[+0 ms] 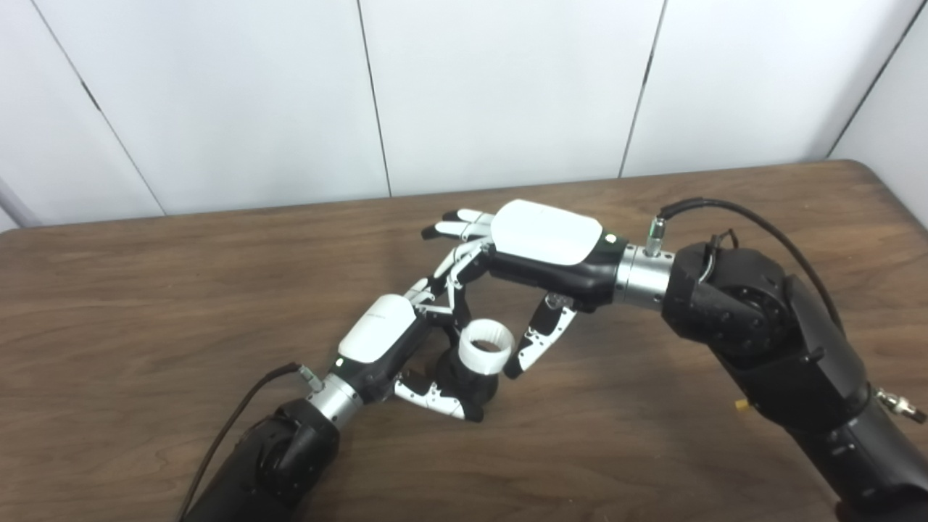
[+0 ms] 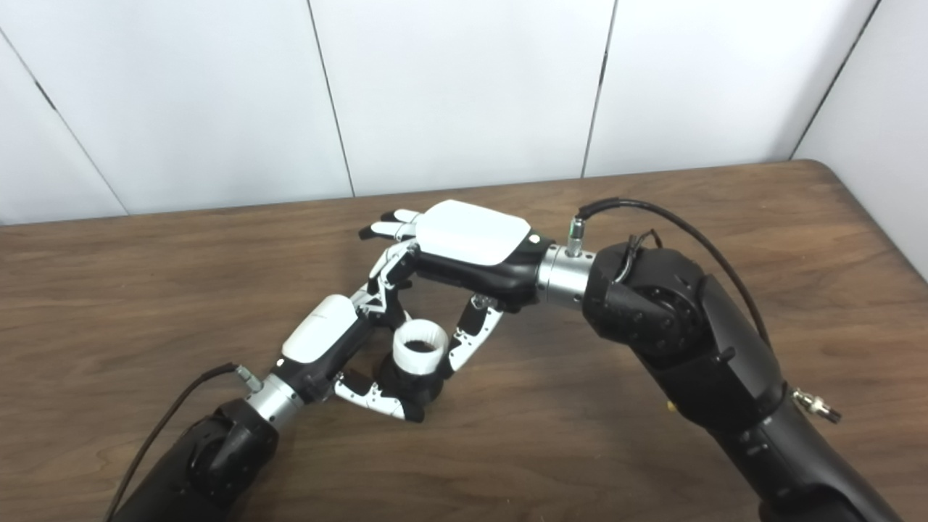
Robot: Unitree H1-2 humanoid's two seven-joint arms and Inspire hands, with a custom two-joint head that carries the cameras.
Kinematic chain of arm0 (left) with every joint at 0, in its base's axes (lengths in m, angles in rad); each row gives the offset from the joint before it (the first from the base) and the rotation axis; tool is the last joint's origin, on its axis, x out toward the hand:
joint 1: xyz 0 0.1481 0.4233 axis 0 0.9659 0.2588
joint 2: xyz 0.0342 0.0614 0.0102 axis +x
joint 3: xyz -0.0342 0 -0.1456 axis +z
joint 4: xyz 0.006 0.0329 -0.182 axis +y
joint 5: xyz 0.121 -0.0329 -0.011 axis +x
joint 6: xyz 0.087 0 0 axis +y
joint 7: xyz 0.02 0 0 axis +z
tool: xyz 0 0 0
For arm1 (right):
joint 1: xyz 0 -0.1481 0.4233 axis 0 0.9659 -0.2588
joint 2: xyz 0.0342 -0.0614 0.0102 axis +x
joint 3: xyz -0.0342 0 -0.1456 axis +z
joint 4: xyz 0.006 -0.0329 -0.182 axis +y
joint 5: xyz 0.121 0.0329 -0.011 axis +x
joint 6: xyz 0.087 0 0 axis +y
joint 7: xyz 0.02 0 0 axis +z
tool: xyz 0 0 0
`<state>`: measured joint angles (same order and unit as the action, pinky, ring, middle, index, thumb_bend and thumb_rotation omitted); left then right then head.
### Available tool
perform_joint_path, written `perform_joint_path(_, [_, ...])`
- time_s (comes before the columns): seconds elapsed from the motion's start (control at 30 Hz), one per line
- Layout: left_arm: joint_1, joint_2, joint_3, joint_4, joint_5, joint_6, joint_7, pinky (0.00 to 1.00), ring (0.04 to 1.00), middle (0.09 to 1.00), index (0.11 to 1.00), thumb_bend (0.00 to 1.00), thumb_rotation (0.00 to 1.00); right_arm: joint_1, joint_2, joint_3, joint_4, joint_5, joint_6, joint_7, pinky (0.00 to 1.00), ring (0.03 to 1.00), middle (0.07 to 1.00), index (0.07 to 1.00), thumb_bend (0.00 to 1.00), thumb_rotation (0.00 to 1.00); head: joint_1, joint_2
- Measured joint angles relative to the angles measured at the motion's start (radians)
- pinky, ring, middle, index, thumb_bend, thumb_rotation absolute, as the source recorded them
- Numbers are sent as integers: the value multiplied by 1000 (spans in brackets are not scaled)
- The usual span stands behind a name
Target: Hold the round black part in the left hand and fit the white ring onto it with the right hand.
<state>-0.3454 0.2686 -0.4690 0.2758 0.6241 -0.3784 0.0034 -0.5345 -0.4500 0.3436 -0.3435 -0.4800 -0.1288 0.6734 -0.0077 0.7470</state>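
Where left eye view looks down: left hand (image 1: 391, 341) wrapped around black part (image 1: 471, 380) above wooden table (image 1: 145, 290). White ring (image 1: 486, 346) seated on top of part. Right hand (image 1: 536, 254) above, thumb touching ring's side, other fingers spread, gripping nothing.

Right eye view: same hold, ring's dark bore showing. No readable writing.

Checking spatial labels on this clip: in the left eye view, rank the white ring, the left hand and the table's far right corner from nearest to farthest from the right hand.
1. White ring: between the right hand's fingers and thumb.
2. Left hand: just beyond the ring, lower left.
3. Table's far right corner: far off, behind the right arm.
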Motion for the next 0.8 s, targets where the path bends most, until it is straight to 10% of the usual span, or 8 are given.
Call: perform_joint_path(0.8, [5,-1,-20,-29,0,30,-4,1000,952,736,481,524,59,-13,29,21,72,-40,-44,-2,1000,981,749,480,525,136,14,-14])
